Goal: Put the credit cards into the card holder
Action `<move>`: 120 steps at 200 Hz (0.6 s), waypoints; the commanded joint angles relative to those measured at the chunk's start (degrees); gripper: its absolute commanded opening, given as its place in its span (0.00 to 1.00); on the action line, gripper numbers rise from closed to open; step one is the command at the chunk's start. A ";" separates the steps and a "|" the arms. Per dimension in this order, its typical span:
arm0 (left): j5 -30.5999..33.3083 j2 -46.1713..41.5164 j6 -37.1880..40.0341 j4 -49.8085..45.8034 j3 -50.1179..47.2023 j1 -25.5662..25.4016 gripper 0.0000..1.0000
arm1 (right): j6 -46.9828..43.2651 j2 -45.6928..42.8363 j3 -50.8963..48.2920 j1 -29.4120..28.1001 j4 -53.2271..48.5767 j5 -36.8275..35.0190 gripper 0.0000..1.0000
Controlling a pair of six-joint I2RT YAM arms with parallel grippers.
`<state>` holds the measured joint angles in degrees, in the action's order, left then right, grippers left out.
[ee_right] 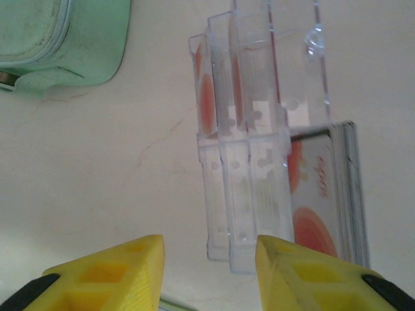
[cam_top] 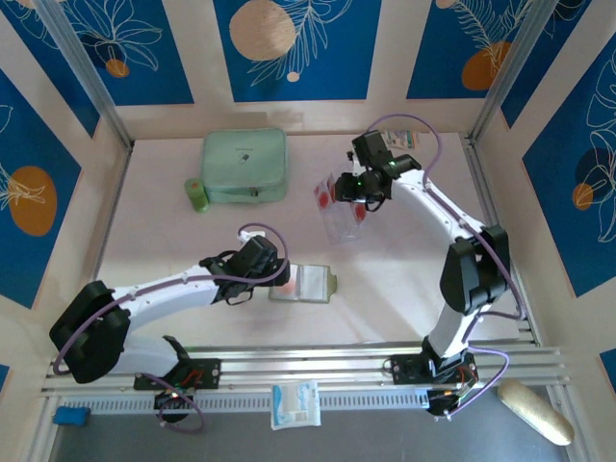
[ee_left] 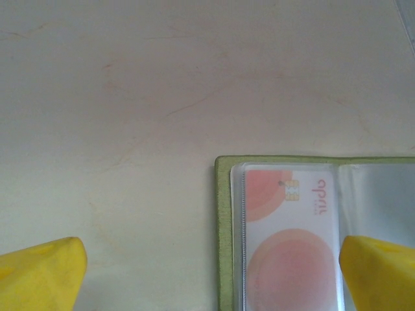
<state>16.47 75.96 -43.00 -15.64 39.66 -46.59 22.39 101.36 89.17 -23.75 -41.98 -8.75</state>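
Observation:
The card holder lies open on the table, its olive-green edge framing pale clear pockets. One credit card with red round marks sits inside a pocket. My left gripper is open at the holder's left side; in the left wrist view the left gripper straddles that edge, one yellow finger over the pocket. More credit cards stand in a clear slotted stand, and a stack lies beside it. My right gripper is partly open and closing just before the stand, holding nothing.
A large mint-green zip case sits at the back left with a small green roll beside it. A white packet lies in front of the rail. Walls close the table on three sides.

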 commanded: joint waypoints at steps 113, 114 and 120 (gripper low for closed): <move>-4.41 -2.15 -0.36 1.49 -3.43 4.14 1.00 | -6.42 30.05 34.09 -4.98 -15.73 -11.71 0.38; -4.42 -2.14 -0.39 1.53 -3.44 4.14 1.00 | -6.41 30.22 34.21 -5.03 -15.84 -11.81 0.38; -4.64 -2.00 -0.41 1.60 -3.53 4.25 1.00 | -6.48 31.10 35.45 -5.05 -16.21 -12.25 0.38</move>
<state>13.47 74.67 -43.18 -15.22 37.01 -43.27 17.32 128.99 119.63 -28.32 -53.28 -16.95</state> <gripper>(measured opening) 0.996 0.379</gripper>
